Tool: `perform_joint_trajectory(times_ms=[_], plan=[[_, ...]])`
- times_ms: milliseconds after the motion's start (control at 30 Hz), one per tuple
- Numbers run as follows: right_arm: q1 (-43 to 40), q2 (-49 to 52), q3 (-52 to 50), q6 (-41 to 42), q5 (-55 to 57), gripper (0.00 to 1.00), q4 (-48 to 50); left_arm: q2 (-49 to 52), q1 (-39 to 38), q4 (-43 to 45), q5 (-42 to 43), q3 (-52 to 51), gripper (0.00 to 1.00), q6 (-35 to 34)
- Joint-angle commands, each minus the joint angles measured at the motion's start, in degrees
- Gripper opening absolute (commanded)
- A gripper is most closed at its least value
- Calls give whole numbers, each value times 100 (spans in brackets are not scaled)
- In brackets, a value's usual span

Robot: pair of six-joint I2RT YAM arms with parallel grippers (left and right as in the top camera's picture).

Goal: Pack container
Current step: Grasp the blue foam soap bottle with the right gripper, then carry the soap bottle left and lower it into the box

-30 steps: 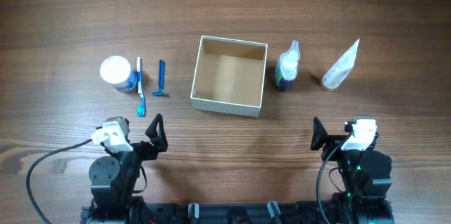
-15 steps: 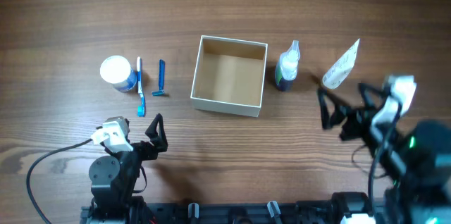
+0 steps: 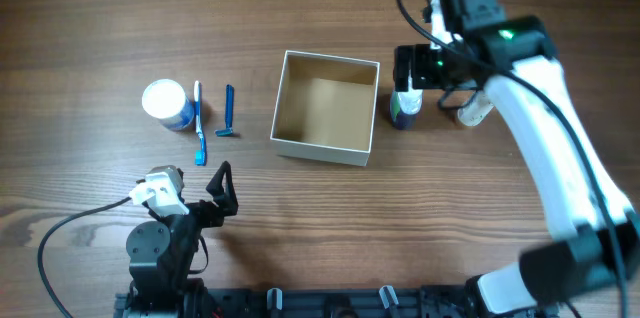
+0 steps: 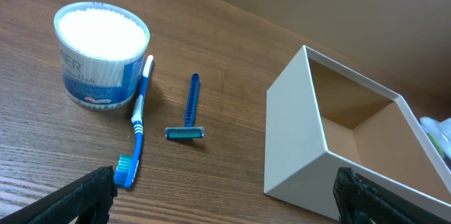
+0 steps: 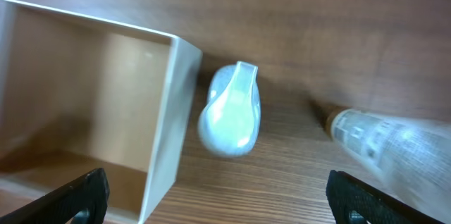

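The container (image 3: 284,108) is a square open-top box with white walls and a tan inside, empty, at the table's middle; it also shows in the left wrist view (image 4: 296,139) and the right wrist view (image 5: 169,132). My right gripper (image 3: 425,70) is open and empty (image 5: 218,199), hovering over a small spray bottle (image 3: 405,108) (image 5: 231,111) that stands just right of the container. A white tube (image 3: 472,111) (image 5: 394,143) lies right of the bottle. My left gripper (image 3: 222,193) is open and empty (image 4: 227,203) near the front edge.
A blue jar with a white top (image 3: 166,103) (image 4: 102,55), a blue toothbrush (image 3: 198,123) (image 4: 139,122) and a blue razor (image 3: 229,113) (image 4: 190,108) lie left of the container. The right arm reaches across the table's right side.
My right arm has swung from its rest at the front right up to the far side, over the bottle and tube. The left arm has not moved.
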Motion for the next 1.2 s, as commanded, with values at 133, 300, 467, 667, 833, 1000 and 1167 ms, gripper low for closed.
perform_joint_trajectory(times_ms=[133, 300, 467, 667, 833, 1000, 1167], plan=[[-15, 1565, 81, 306, -17, 77, 28, -44, 42, 22, 4, -13, 100, 74], [-15, 1585, 50, 313, -15, 59, 103, -44, 42, 22, 7, -13, 100, 74], [-15, 1386, 50, 260, -13, 51, 103, -44, 42, 22, 7, -13, 100, 74], [-13, 562, 50, -42, 138, 34, 46, -44, 42, 22, 7, -13, 100, 74], [179, -750, 50, -249, 136, 34, -162, -44, 42, 22, 4, -13, 100, 74], [1220, -1517, 48, 15, 74, 33, 118, -44, 42, 22, 7, -13, 100, 74], [1464, -369, 48, 330, 74, 34, 715, -44, 42, 22, 4, -13, 100, 74]])
